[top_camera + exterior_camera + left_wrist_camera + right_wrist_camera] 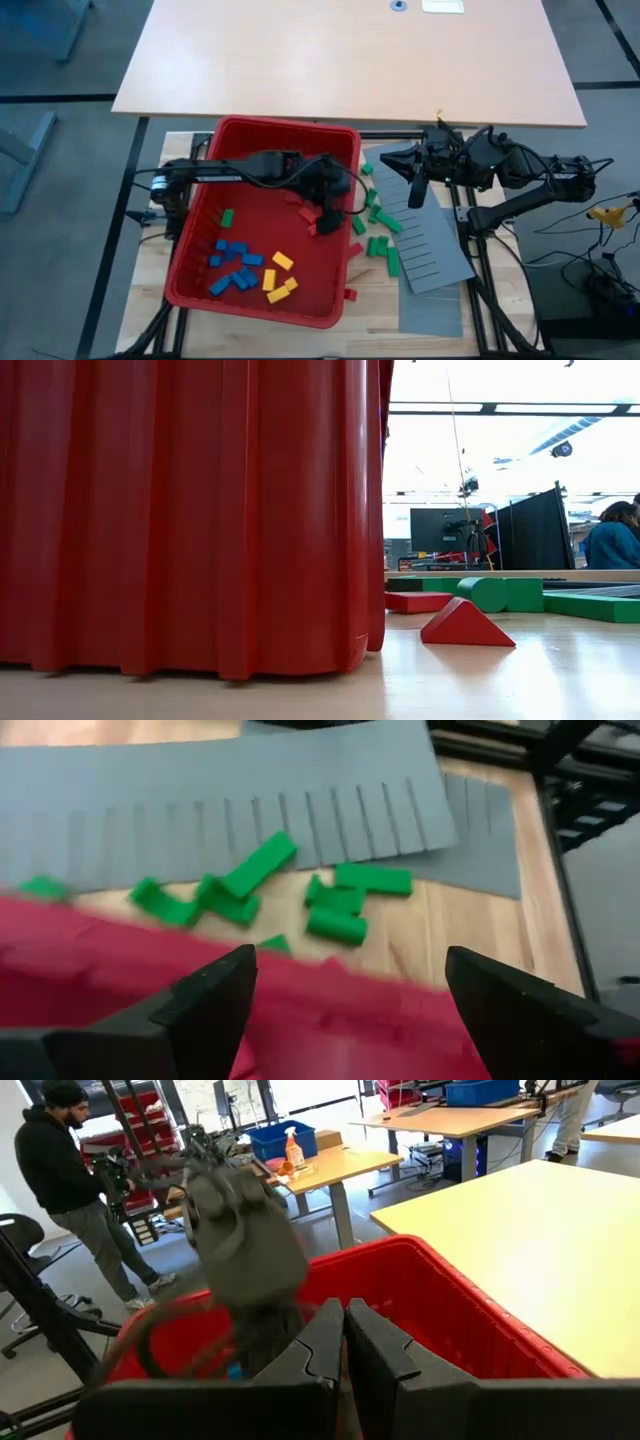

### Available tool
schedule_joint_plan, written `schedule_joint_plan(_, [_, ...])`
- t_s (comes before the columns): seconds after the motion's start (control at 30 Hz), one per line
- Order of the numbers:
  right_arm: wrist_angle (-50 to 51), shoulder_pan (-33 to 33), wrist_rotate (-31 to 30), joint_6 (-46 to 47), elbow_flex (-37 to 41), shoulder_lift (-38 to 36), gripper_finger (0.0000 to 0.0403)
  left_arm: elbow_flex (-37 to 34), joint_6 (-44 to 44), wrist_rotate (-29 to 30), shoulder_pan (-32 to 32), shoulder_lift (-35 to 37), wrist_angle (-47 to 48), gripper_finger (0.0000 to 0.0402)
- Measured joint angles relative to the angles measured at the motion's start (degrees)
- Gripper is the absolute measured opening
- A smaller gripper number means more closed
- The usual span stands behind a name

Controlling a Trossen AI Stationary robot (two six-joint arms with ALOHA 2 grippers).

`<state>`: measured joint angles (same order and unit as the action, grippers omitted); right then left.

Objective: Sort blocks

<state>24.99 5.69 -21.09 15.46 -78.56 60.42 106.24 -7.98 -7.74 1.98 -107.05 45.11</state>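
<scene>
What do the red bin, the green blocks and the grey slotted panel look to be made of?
The red bin looks like moulded plastic: ribbed walls with a soft sheen. The green blocks look like painted wood or plastic, solid matt colour; I cannot tell which. The grey slotted panel looks like thin matt sheet, perhaps felt or foam, lying flat with cut slits.

No text, label, brand or number is legible on any object in these four views.
</scene>
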Motion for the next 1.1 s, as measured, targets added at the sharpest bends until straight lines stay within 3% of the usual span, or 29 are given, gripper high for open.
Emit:
schedule_joint_plan(0.27, [0.02, 0.00, -0.02, -0.02, 0.00, 0.00, 0.0000, -1.58, 4.57, 14.56, 0.13, 7.25, 11.83, 0.0311])
schedule_joint_plan(0.37, [0.05, 0.00, 0.00, 0.03, 0.02, 0.00, 0.0000, -4.21, 5.15, 16.73, 0.76, 8.64, 13.30, 0.0311])
schedule_joint_plan(0.57, [0.07, 0.00, 0.00, 0.41, 0.00, 0.00, 0.0000, -14.44, 4.94, 16.05, 2.10, 8.82, 10.63, 0.0311])
schedule_joint_plan(0.8, [0.10, 0.00, 0.03, 0.55, 0.00, 0.00, 0.0000, -31.66, -0.57, 6.89, 3.17, 8.79, -7.08, 0.0311])
schedule_joint_plan(1.1, [0.09, 0.00, 0.03, 0.59, 0.01, 0.00, 0.0000, -42.90, -7.76, 5.50, 3.17, 8.35, -21.84, 0.0311])
